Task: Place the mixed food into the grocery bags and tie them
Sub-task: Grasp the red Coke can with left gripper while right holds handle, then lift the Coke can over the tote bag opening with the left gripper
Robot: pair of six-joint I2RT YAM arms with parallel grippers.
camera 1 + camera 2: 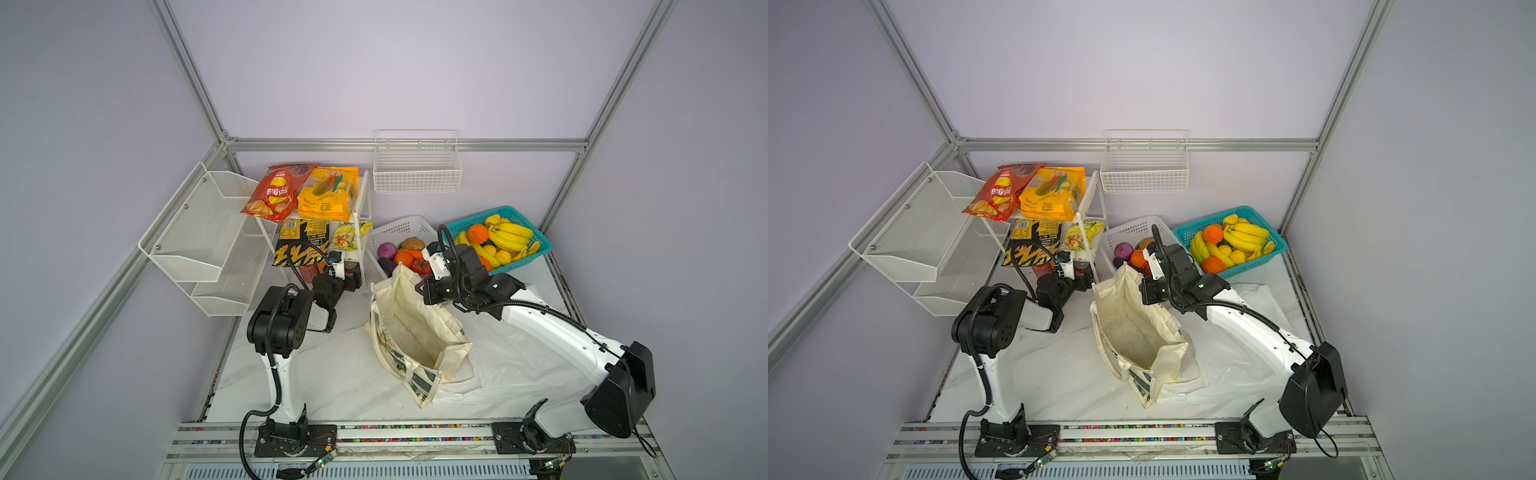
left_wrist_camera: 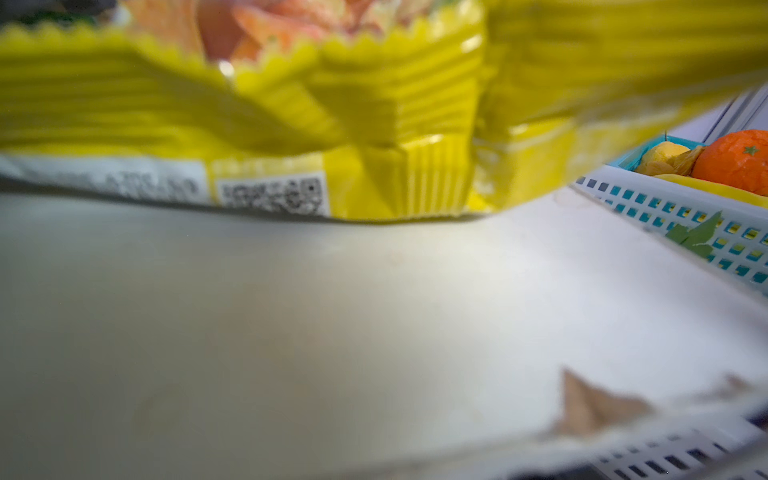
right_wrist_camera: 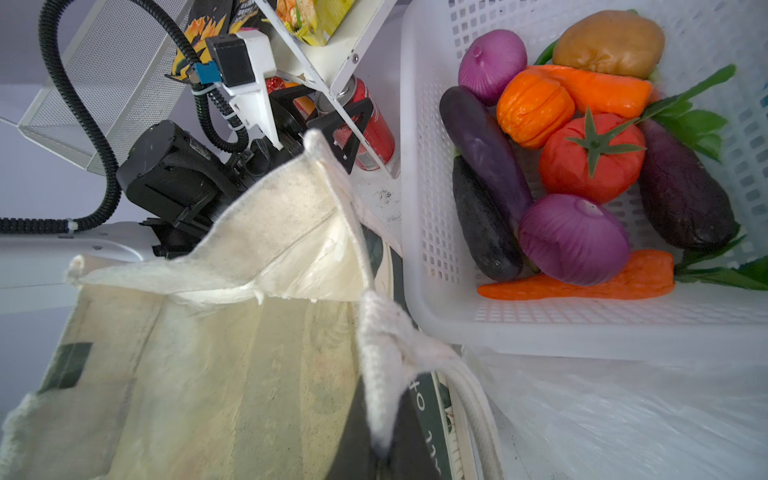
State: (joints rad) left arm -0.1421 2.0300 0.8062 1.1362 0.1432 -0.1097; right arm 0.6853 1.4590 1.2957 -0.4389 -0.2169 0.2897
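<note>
Cream canvas tote [image 1: 415, 328] is pinched open by right gripper [image 1: 422, 289]; reddish-brown drink can [image 3: 372, 133] beside it is straddled by left gripper [image 3: 326, 124], clamp unclear; lift due.

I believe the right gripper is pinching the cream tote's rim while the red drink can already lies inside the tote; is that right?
Not quite. The red drink can is not in the tote, which both top views show empty. It stands outside, beneath the white rack, as the right wrist view shows. The right gripper does pinch the tote's rim.
</note>
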